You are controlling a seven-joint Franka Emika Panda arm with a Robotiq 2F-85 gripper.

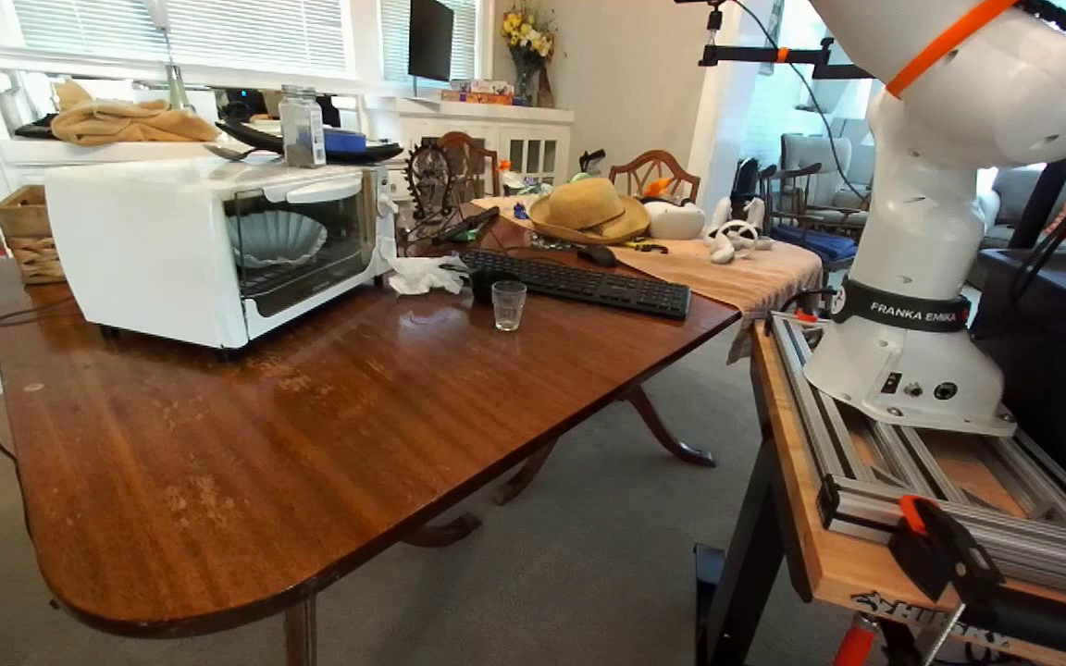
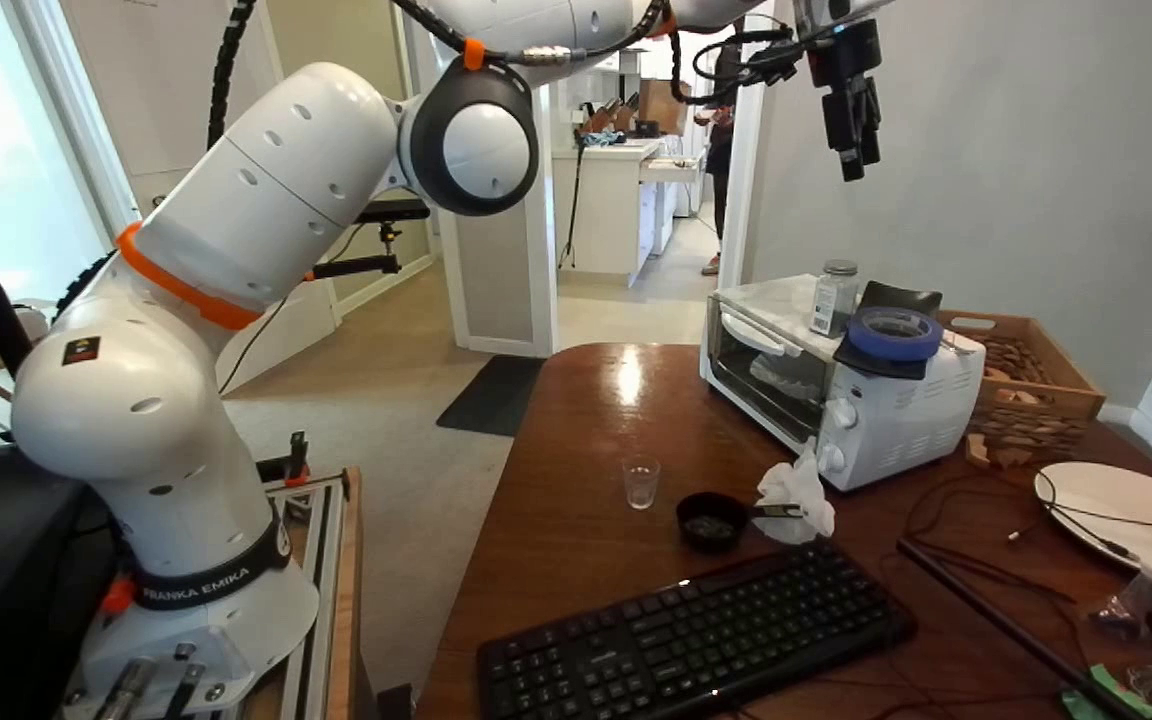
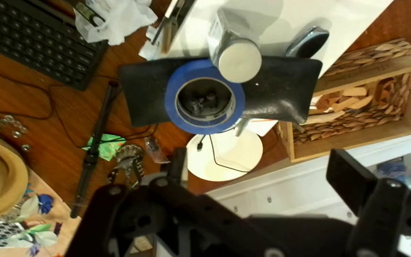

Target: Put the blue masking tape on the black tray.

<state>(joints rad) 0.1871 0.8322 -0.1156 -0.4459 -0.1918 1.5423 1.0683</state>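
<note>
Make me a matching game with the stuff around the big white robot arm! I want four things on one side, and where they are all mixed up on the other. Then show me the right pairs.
Things:
1. Round blue roll of masking tape
2. Small clear drinking glass
3. Pale ridged dish
4. Black two-fingered gripper

Places:
A. Inside the boxy white oven
B. Open, up in the air
C. On the shallow black tray
D. On the brown wooden tabletop

Right pairs: 1-C, 2-D, 3-A, 4-B

Clear glass (image 2: 641, 484) beside black bowl (image 2: 704, 543)
</note>
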